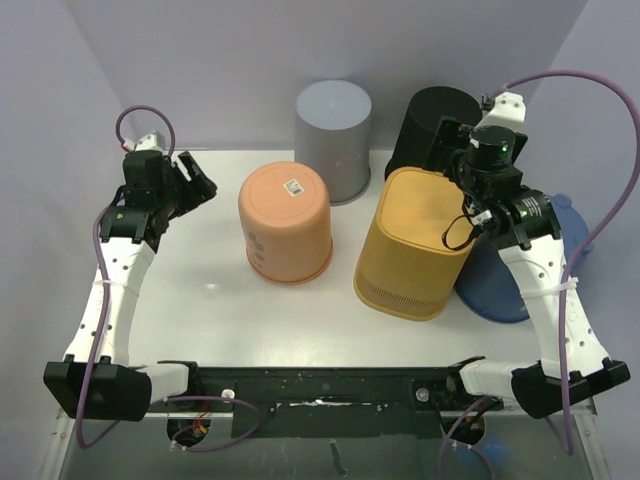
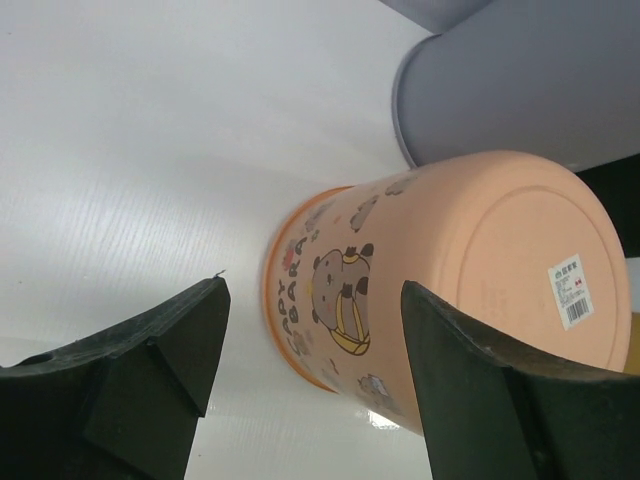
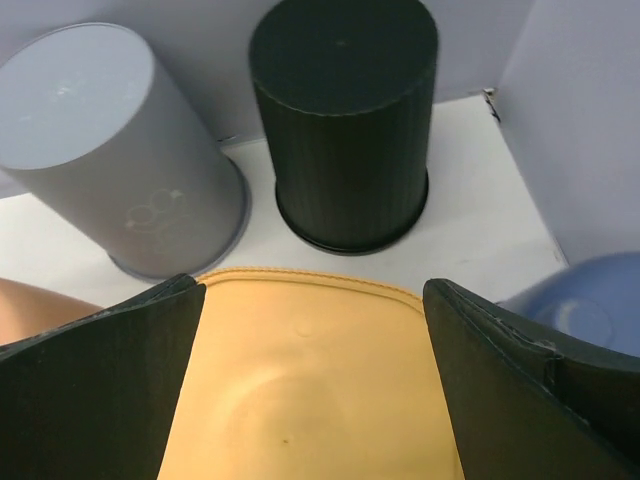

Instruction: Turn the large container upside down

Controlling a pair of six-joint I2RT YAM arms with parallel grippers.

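1. Five containers are on the white table, one of each colour: yellow, peach, grey, black and blue. Two arms work here, each with one gripper.
2. The yellow container is the largest in full view. It stands at 3 o'clock from the table's middle, base up and mouth down on the table, leaning slightly in the overhead view.
3. The peach container is at 9 o'clock from the yellow one, near it but apart, and is also base up. It carries one white label on its base and a cartoon animal print on its side.
4. The grey container is at 11 o'clock from the yellow one and the black container at 12 o'clock. Both are base up against the back wall.
5. The blue container is at 3 o'clock, just beside the yellow one. The right arm partly hides it, so I cannot tell which way up it is.
6. The left gripper is at 9 o'clock from the peach container, well apart from it. Its fingers are spread with nothing between them, so it is released.
7. The right gripper hangs over the far edge of the yellow container's base. Its fingers are spread wide and grasp nothing; I cannot tell whether they touch the base.
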